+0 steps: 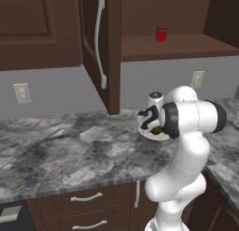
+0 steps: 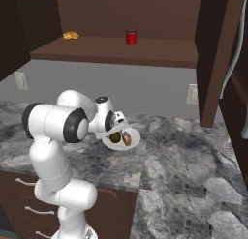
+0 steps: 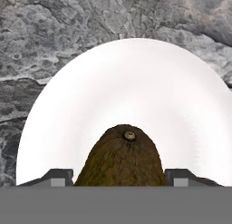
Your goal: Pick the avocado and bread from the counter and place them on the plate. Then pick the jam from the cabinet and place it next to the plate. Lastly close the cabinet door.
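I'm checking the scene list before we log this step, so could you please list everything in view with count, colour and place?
avocado: one, dark brown-green, on the plate between the end effector's fingertips
bread: one, brown, on the plate beside the avocado
plate: one, white, on the counter
jam: one, red, on the cabinet shelf
yellow item: one, on the same shelf, far left, too small to identify
cabinet door: one, dark brown, standing open
counter: one, grey marble
wall outlets: white, on the grey wall
end effector: one, dark, over the plate, astride the avocado
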{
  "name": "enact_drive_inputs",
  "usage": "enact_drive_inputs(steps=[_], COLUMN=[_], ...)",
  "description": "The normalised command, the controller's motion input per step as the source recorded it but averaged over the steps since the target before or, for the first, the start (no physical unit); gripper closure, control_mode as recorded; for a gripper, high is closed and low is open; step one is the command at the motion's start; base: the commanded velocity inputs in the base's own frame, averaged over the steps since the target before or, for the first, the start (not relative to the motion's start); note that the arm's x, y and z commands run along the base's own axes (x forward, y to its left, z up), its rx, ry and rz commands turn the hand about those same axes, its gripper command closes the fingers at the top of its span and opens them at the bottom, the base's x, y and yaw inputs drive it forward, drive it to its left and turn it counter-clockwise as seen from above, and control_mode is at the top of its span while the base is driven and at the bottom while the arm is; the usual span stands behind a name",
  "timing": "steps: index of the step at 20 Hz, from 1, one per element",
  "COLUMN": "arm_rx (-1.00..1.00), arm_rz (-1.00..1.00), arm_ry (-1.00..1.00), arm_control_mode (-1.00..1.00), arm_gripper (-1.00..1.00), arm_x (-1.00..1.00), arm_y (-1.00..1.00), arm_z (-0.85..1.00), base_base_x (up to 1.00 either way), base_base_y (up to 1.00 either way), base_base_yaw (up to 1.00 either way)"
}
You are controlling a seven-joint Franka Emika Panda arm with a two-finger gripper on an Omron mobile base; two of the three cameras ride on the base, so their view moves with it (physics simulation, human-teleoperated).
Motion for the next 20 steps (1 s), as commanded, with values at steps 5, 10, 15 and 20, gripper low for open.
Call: enact_drive_inputs(steps=[5,10,15,20], arm_rx=[0.0,-0.01,0.0,0.0], arm_rz=[0.0,0.0,0.0,0.0], arm_ry=[0.01,0.04,0.0,0.0], arm_control_mode=[-1.0,-1.0,-1.0,-1.0], arm_gripper=[1.0,-1.0,-1.0,-1.0], arm_x=[0.05,0.13,0.0,0.0], arm_y=[0.0,0.07,0.0,0.0], arm_z=[-0.22,-0.17,0.0,0.11], base_base_x=[0.0,0.0,0.0,0.0], base_base_y=[0.0,0.0,0.0,0.0], base_base_yaw=[0.0,0.0,0.0,0.0])
